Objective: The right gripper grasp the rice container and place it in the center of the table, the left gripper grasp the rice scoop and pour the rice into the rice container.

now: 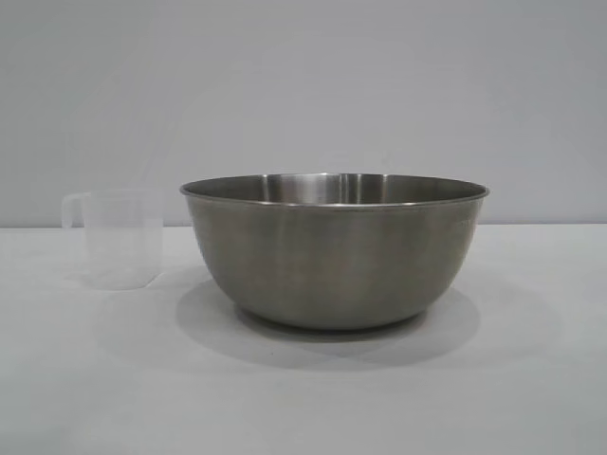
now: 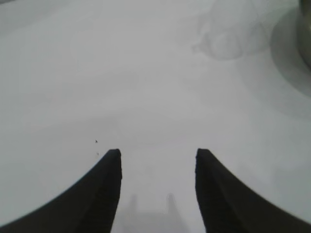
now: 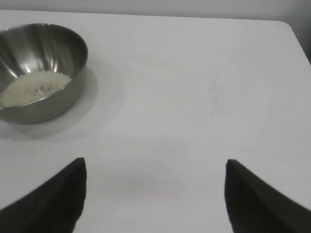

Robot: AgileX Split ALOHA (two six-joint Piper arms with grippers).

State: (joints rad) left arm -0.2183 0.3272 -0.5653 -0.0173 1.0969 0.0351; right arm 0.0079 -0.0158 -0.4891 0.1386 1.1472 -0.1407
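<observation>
The steel rice container (image 1: 337, 251) stands upright at the middle of the white table (image 1: 303, 398). The right wrist view shows the rice container (image 3: 58, 92) holding a pale heap of rice (image 3: 34, 86). The translucent rice scoop (image 1: 119, 237) stands upright to the container's left, handle pointing left, and looks empty. In the left wrist view the rice scoop (image 2: 228, 41) is a faint shape far ahead. My left gripper (image 2: 158, 154) is open over bare table, holding nothing. My right gripper (image 3: 155, 165) is open wide over bare table, well clear of the container. Neither arm shows in the exterior view.
The table's far edge and rounded corner (image 3: 286, 24) appear in the right wrist view. A plain grey wall (image 1: 303, 85) stands behind the table. A slice of the bowl's side (image 2: 303, 29) shows at the edge of the left wrist view.
</observation>
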